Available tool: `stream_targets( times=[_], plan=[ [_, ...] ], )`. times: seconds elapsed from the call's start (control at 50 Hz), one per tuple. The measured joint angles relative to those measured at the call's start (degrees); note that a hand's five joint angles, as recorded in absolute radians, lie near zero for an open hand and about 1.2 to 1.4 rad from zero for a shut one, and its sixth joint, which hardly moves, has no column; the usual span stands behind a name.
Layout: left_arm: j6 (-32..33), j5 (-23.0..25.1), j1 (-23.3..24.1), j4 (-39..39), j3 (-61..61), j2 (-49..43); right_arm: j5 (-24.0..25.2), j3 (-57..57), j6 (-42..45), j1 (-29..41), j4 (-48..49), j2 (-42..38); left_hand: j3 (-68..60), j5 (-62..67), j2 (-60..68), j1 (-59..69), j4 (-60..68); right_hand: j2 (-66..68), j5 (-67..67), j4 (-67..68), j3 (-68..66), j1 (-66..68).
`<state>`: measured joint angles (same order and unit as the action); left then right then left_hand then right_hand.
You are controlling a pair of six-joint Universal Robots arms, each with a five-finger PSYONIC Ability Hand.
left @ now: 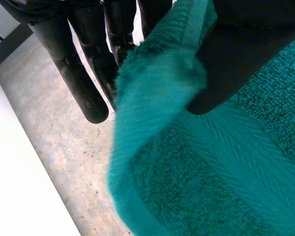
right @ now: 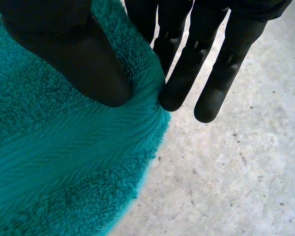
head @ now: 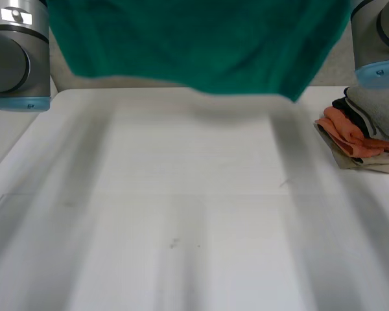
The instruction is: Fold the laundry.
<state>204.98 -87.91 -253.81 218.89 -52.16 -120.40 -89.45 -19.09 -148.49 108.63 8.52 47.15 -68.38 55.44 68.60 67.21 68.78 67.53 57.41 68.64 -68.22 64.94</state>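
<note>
Folding unstarted: teal terry towel [head: 201,45] pinched at its edge by left hand [left: 246,49] and right hand [right: 78,59], folded multicoloured cloths [head: 360,133] piled at three o'clock on white table [head: 181,194]

Soft, even light from above leaves the white counter [head: 181,194] bright. The teal towel [head: 201,45] throws a pale, soft-edged shadow on it just under the hanging hem. In the wrist views the black left hand [left: 81,78] and right hand [right: 221,69] carry faint dull highlights, and the speckled floor [right: 246,172] is evenly lit.
</note>
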Motion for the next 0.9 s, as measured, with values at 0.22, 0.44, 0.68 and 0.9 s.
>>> stream_targets(
  times=[0.22,0.44,0.68,0.9],
  plan=[
    [-0.94,1.67,-0.61,-2.4,-14.33,-0.24,3.15,-20.02,0.39,-0.28,-2.32,4.2,-0.02,0.0,0.04,0.0,0.0,0.0,0.0,0.0,-0.27,0.0],
    [0.71,4.66,-0.96,-3.78,-35.37,-2.15,6.76,-40.97,2.73,-0.47,-12.12,2.3,-0.03,0.0,0.05,0.0,0.01,0.0,0.0,0.01,-0.27,0.0],
    [17.1,4.44,-3.44,-15.31,-55.12,6.87,6.09,-57.69,16.81,-1.42,-20.88,7.48,-0.03,0.0,0.05,0.0,0.01,0.0,0.0,0.01,-0.27,0.0],
    [28.01,5.7,-7.58,-47.13,-64.54,24.46,6.14,-74.84,36.62,-8.9,-34.74,26.37,-0.04,0.0,0.05,0.0,0.01,0.0,1.15,0.0,-0.47,0.0]
  ],
)
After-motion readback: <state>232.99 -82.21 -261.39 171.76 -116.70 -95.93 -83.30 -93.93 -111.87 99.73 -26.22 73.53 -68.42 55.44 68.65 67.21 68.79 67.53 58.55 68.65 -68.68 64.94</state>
